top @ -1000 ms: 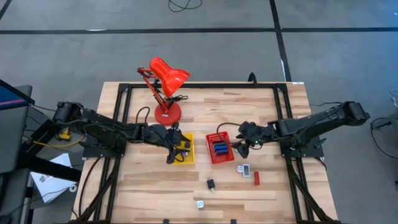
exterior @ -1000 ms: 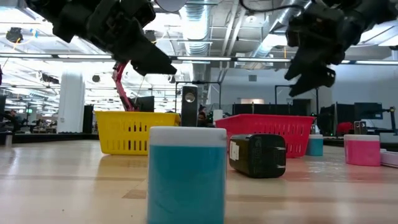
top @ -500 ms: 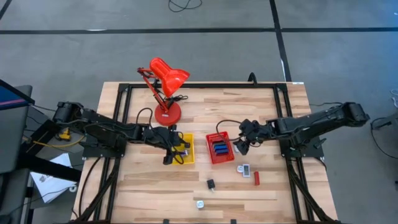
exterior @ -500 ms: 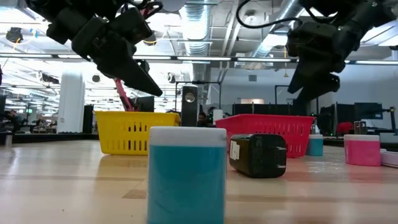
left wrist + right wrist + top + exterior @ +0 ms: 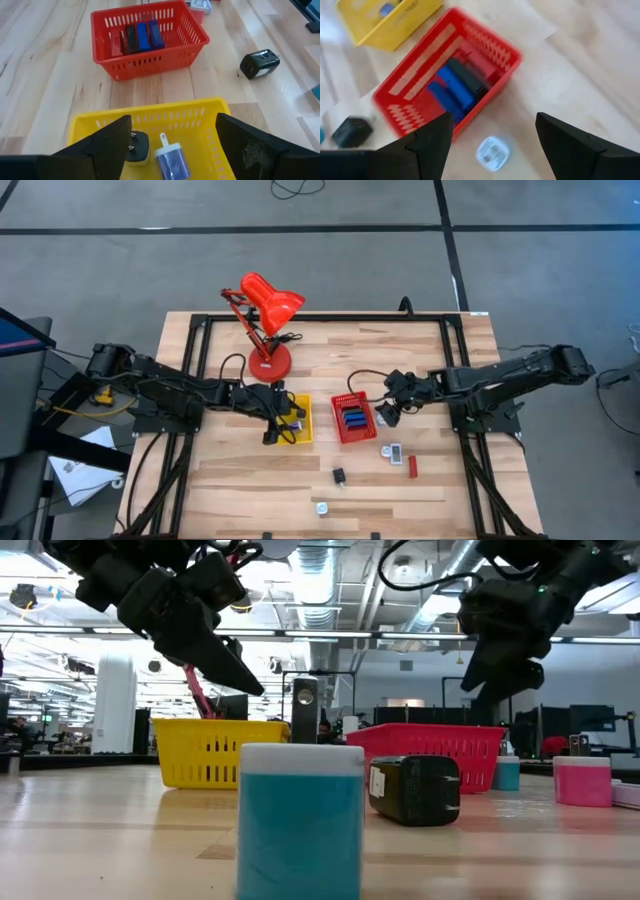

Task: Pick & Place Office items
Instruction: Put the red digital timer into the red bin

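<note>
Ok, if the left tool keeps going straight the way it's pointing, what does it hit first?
Most likely the yellow basket: the open left tool points down into it, toward the blue-and-white plug beside a black one. Depth is hard to judge.

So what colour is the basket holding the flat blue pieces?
Red basket, clearest in the left wrist view; the blue pieces lie inside it.

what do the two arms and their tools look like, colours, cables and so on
Both arms are dark, nearly black, built of jointed segments on black frames at the table's sides. The left tool and the right tool each end in two flat, tapering black fingers. Thin black cables loop beside each wrist. No markings are legible.
</note>
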